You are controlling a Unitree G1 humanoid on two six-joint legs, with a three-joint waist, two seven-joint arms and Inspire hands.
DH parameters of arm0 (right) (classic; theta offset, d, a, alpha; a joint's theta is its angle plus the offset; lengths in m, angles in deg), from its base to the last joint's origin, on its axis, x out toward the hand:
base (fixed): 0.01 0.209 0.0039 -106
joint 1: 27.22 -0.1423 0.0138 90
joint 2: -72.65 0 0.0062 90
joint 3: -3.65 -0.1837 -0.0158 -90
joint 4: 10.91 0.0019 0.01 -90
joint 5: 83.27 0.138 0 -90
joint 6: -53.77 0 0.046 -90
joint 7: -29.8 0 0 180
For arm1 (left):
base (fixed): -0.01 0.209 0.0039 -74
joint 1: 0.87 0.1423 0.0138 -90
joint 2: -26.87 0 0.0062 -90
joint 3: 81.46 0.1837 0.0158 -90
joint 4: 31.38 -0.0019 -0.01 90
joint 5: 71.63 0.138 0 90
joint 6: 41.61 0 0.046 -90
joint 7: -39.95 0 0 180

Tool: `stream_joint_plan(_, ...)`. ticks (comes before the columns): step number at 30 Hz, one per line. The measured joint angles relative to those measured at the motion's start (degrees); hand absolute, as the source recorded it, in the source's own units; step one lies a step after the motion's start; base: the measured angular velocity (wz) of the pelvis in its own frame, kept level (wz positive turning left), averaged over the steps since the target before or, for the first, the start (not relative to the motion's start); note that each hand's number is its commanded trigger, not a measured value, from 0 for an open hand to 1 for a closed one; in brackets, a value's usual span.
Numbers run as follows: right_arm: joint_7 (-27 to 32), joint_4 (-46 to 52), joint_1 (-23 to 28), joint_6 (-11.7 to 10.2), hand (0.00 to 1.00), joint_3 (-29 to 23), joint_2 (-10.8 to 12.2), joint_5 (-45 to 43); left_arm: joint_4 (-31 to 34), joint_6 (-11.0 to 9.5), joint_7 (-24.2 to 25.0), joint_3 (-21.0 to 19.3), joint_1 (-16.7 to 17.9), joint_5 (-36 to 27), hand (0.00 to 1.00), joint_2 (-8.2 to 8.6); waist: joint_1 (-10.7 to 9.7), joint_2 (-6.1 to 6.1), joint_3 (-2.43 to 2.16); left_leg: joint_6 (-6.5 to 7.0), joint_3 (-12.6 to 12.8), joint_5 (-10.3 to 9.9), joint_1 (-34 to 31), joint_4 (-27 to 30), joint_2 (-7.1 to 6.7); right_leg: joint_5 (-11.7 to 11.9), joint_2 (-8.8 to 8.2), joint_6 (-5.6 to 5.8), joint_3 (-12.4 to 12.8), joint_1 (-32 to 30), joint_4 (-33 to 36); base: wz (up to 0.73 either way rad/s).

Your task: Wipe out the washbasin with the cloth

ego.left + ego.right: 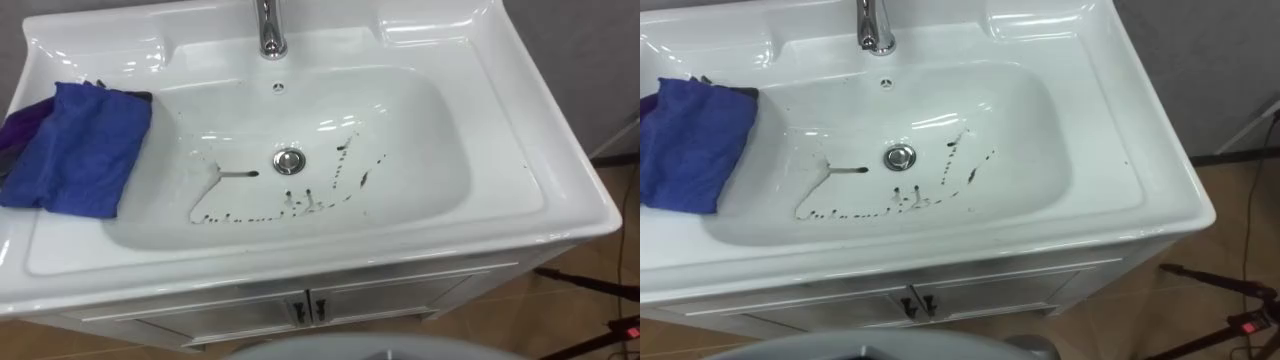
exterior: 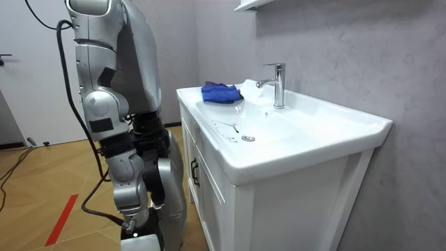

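A white basin (image 1: pixel 420 130) (image 1: pixel 1030 120) (image 2: pixel 279 129) is set in a white vanity top. Dark smears and streaks (image 1: pixel 300 200) (image 1: pixel 910 195) mark its bottom around the metal drain (image 1: pixel 288 159) (image 1: pixel 900 156) (image 2: pixel 247 138). A crumpled blue cloth (image 1: pixel 80 145) (image 1: pixel 685 145) (image 2: pixel 221 92) lies on the rim at the basin's left side, hanging slightly over the edge. In the room view I stand upright facing the front of the vanity, close to it.
A chrome tap (image 1: pixel 270 28) (image 1: pixel 875 25) (image 2: pixel 277 84) rises at the back middle of the basin. Below the top are white cabinet doors with dark handles (image 1: pixel 310 308) (image 1: pixel 918 300). A grey wall stands behind, wooden floor to the right.
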Motion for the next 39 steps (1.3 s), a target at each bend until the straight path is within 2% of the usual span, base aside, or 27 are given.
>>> stream_joint_plan(27, 1.53, 0.11, -0.01, -0.05, 0.0, 0.02, 0.22, 0.28, -0.48, -0.47, -1.88, -0.55, -0.02, -0.79, 0.0, 0.0, 0.11, 0.13, 0.04, -0.03, 0.21, 0.0, 0.15, -0.06, 0.02, 0.0, 0.02, -0.01, 0.05, 0.44, 0.05, 0.0)
stream_joint_plan(33, 2.0, 0.11, 0.03, 0.03, 0.0, 0.1, 0.52, 0.05, -1.13, 0.2, -4.23, -0.84, 0.26, -2.91, 0.0, 0.08, 0.12, -0.19, 0.1, -0.03, -0.22, -0.01, 0.04, -0.02, 0.05, 0.0, 0.02, 0.0, -0.14, 0.4, 0.11, 0.01)
stream_joint_plan(39, 2.15, 0.09, -0.16, 0.82, 0.0, -0.02, 0.86, 0.24, -1.02, 0.53, -6.49, -3.99, 1.11, -8.81, 0.0, 0.14, 0.17, -0.64, 0.0, -0.03, -1.18, -0.01, -0.74, 0.29, 0.1, 0.0, -0.12, 0.0, -1.39, -0.11, 0.13, 0.08)
